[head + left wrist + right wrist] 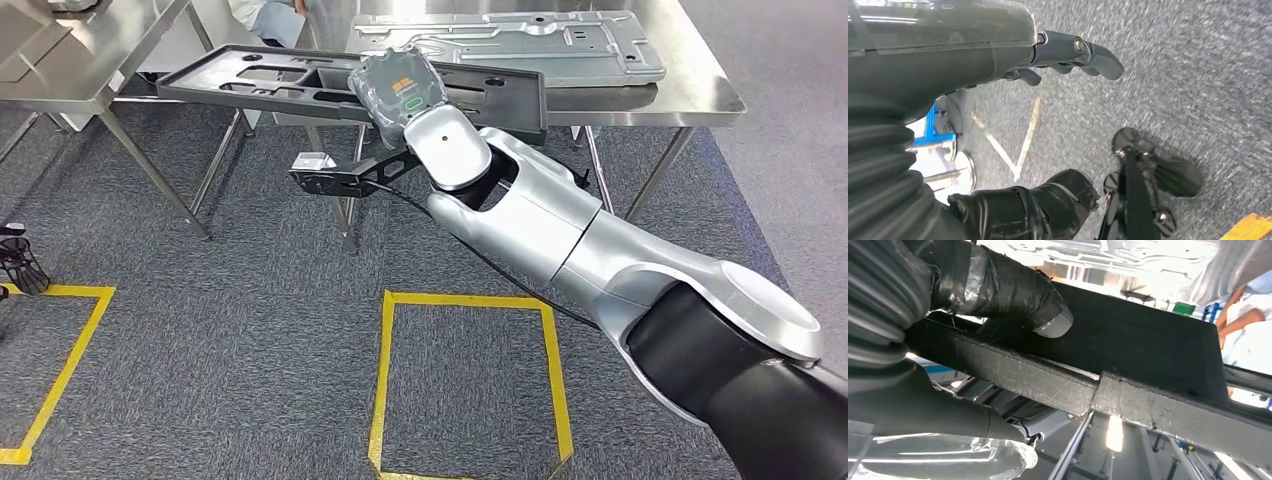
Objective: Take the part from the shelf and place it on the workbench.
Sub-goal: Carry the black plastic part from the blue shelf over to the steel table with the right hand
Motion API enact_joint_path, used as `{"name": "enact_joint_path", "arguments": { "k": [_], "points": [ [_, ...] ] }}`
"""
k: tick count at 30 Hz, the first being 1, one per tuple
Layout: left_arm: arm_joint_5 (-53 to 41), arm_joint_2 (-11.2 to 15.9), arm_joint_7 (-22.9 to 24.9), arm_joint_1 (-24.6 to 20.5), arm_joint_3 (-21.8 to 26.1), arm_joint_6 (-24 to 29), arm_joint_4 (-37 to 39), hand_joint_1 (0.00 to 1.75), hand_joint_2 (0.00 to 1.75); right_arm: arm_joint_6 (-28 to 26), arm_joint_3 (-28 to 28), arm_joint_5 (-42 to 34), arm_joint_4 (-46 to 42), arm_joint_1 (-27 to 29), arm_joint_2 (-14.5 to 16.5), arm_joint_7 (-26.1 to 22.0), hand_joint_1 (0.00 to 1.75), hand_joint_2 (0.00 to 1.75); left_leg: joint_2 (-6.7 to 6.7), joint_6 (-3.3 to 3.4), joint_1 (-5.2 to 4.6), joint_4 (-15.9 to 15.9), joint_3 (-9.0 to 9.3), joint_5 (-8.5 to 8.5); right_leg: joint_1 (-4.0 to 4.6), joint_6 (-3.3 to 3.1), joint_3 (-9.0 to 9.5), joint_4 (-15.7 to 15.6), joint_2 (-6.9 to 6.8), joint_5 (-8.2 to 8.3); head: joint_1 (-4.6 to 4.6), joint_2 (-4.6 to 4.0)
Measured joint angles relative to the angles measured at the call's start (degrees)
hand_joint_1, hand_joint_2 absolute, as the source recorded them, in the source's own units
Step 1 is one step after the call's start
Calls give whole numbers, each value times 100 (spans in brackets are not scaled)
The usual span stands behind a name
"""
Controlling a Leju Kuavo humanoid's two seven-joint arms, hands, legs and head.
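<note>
The part is a long black moulded panel with cut-outs. My right hand grips it near its middle, reaching forward on the silver arm. The panel's right end lies over the near edge of the steel workbench; the rest juts out to the left over the carpet. In the right wrist view my taped thumb presses on the panel, whose rough edge crosses the picture. My left hand hangs over the carpet with its fingers apart and nothing in it.
A silver stamped metal sheet lies on the workbench behind the panel. A second steel table stands at the left. A person stands behind the tables. Yellow tape squares mark the grey carpet in front.
</note>
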Motion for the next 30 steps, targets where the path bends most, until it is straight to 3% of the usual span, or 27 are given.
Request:
{"name": "enact_joint_path", "arguments": {
  "k": [2,3,5,9,10,12,14,15,16,18,19,21,24,26,28,29,30],
  "points": [
    [-19,3,-1,0,-14,9,0,0,175,-65,0,86,7,-7,-9,114,175,175,24,27,-5,-710,311,397,1,27,53,-1,-5,-42,3,0],
    [-28,7,-2,-2,-19,16,0,0,175,-113,0,133,7,-20,-19,177,175,175,36,46,-24,-1048,477,511,10,46,69,1,-8,-61,1,0],
    [-39,12,-11,-15,-34,35,0,0,175,-216,0,220,6,-40,-48,297,175,175,44,94,-63,-1356,638,535,26,94,80,-14,-15,-79,-1,0],
    [-48,9,-41,-17,-51,74,0,0,175,-327,-6,330,-22,-37,-143,464,175,175,27,204,-33,-1461,737,526,46,207,49,102,-29,-193,18,1],
    [-49,8,-44,-15,-51,76,0,0,175,-358,-14,348,-36,-37,-182,500,175,175,36,233,-19,-1487,774,524,46,232,-60,330,-26,-306,29,1],
    [-52,7,-48,-16,-51,79,0,0,175,-404,-31,366,-59,-22,-251,548,175,175,62,280,-24,-1496,813,494,37,258,-453,1051,-23,-567,49,0],
    [-55,7,-48,-18,-51,78,0,0,175,-413,-37,376,-69,23,-295,567,175,175,92,307,-27,-1489,850,454,31,266,-775,1507,-25,-604,51,0],
    [-56,6,-47,-18,-51,76,0,0,175,-413,-38,385,-73,43,-313,575,175,175,110,308,-26,-1479,873,427,25,263,-790,1430,-32,-467,51,0],
    [-60,4,-46,-17,-51,73,0,0,175,-414,-39,399,-77,52,-327,583,175,175,131,300,-26,-1463,898,396,19,254,-703,1157,-59,-251,54,0],
    [-71,-1,-46,-11,-52,68,0,0,175,-420,-47,451,-93,43,-344,597,175,175,152,251,-36,-1409,923,323,20,223,-402,412,-134,118,54,0],
    [-77,-3,-45,-11,-54,68,0,0,175,-422,-50,484,-105,35,-347,599,175,175,162,219,-46,-1389,922,297,29,205,-292,171,-158,197,51,0],
    [-80,-5,-43,-20,-56,68,0,0,175,-413,-52,542,-125,32,-363,593,175,175,193,158,-62,-1378,920,272,56,170,-219,31,-132,189,47,0],
    [-79,-6,-42,-29,-60,71,0,0,175,-367,-54,606,-142,36,-388,581,175,175,192,76,-51,-1300,912,174,24,89,-187,-14,-90,192,37,0],
    [-78,-5,-42,-25,-60,75,0,0,175,-343,-55,632,-158,31,-386,579,175,175,133,22,-36,-785,667,-91,0,43,-147,-40,-74,181,15,0],
    [-77,-4,-43,-19,-60,81,0,0,175,-325,-54,641,-163,49,-382,573,175,175,106,-12,-30,-41,264,-341,4,14,-122,-39,-56,160,4,0],
    [-75,-4,-44,-12,-60,84,0,0,175,-317,-53,644,-163,65,-382,567,175,175,104,-18,-30,166,126,-347,8,7,-107,-38,-45,149,5,0],
    [-72,-4,-44,-5,-60,85,0,0,175,-312,-53,648,-163,77,-382,557,175,175,104,-14,-30,149,91,-241,11,5,-88,-38,-32,138,5,0]
  ]
}}
